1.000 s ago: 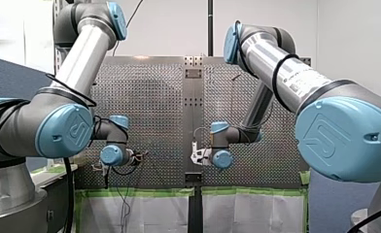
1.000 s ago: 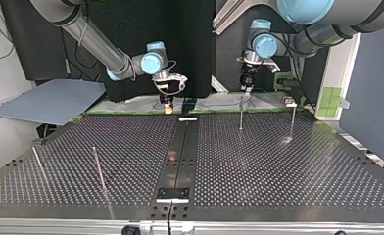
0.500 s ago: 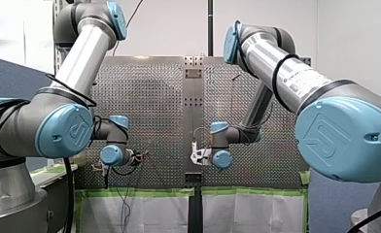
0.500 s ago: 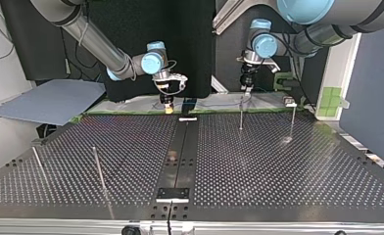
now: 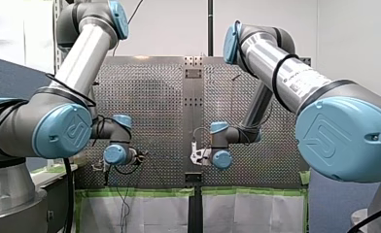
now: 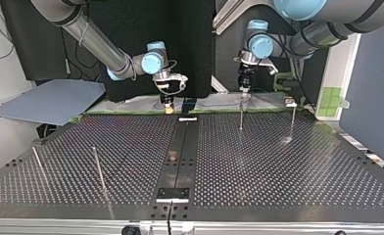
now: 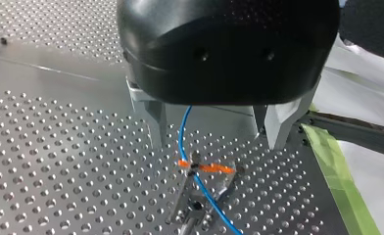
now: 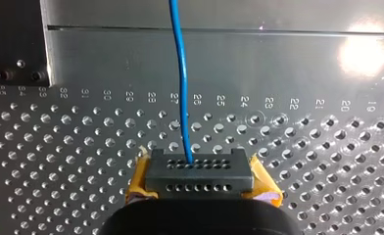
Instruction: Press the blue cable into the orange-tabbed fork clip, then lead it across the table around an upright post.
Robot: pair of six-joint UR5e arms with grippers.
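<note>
In the left wrist view my left gripper (image 7: 214, 134) is open, its metal fingers (image 7: 154, 122) standing wide apart above the perforated plate. The blue cable (image 7: 182, 134) runs between them without touching either one, then passes through the orange-tabbed fork clip (image 7: 202, 169) just ahead. In the right wrist view my right gripper (image 8: 200, 183) is shut, yellow pads on a dark connector block (image 8: 199, 172), and the blue cable (image 8: 180, 68) leads straight away from that block. In the top view my left gripper (image 6: 243, 87) hangs over a thin upright post (image 6: 241, 116), and my right gripper (image 6: 168, 104) is near the centre rail.
Another upright post (image 6: 293, 119) stands at the top view's right, and two leaning posts (image 6: 98, 169) (image 6: 38, 165) at its left. A metal rail (image 6: 180, 152) runs down the table's middle. Green tape (image 7: 333, 166) marks the table's edge beside the clip.
My left gripper has shifted slightly toward the top view's left and turned a little above the post. My right arm has stayed still.
</note>
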